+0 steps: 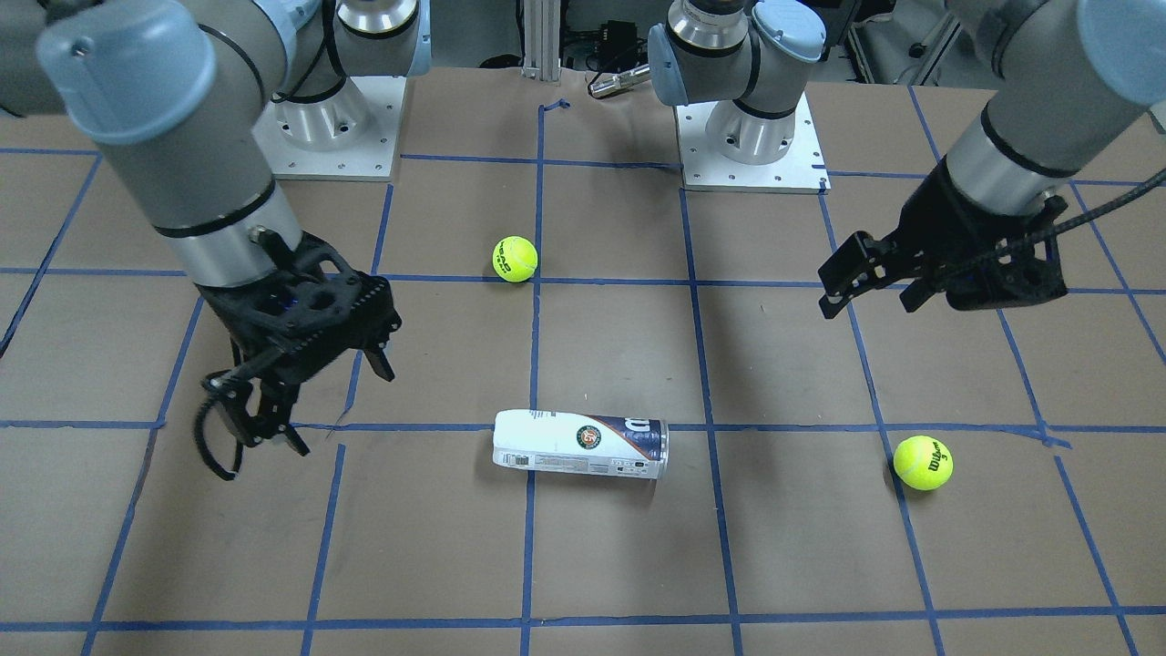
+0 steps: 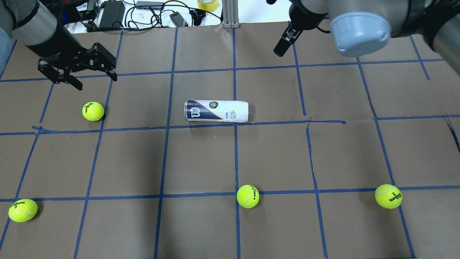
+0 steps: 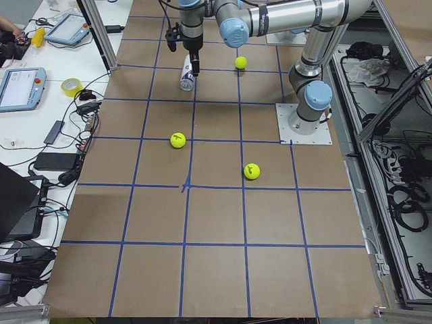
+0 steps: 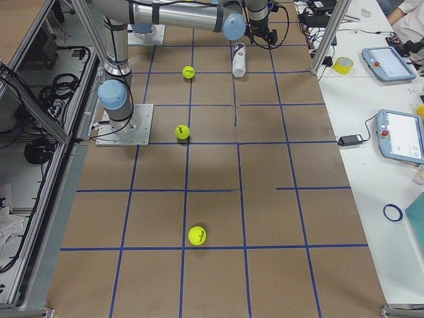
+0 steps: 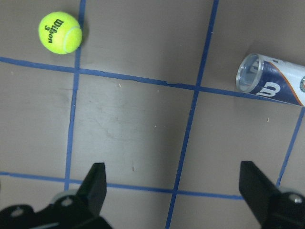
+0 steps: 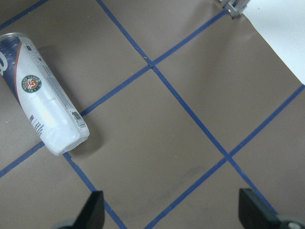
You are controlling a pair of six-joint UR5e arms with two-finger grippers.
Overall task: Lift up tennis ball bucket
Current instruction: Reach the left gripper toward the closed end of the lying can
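Observation:
The tennis ball bucket (image 2: 216,111) lies on its side in the middle of the table, with its navy, open end toward my left arm. It also shows in the front view (image 1: 581,444), the left wrist view (image 5: 271,80) and the right wrist view (image 6: 43,112). My left gripper (image 2: 96,82) is open and empty above the table, well to the left of the can and beyond a ball; its jaws stand wide in the left wrist view (image 5: 176,191). My right gripper (image 1: 337,410) is open and empty, off the can's closed white end, jaws wide in its wrist view (image 6: 174,214).
Yellow-green tennis balls lie loose on the brown, blue-taped table: one close to my left gripper (image 2: 93,111), one at the near left (image 2: 23,210), one near the middle (image 2: 248,196), one at the near right (image 2: 388,196). Cables and devices (image 2: 111,14) sit past the far edge.

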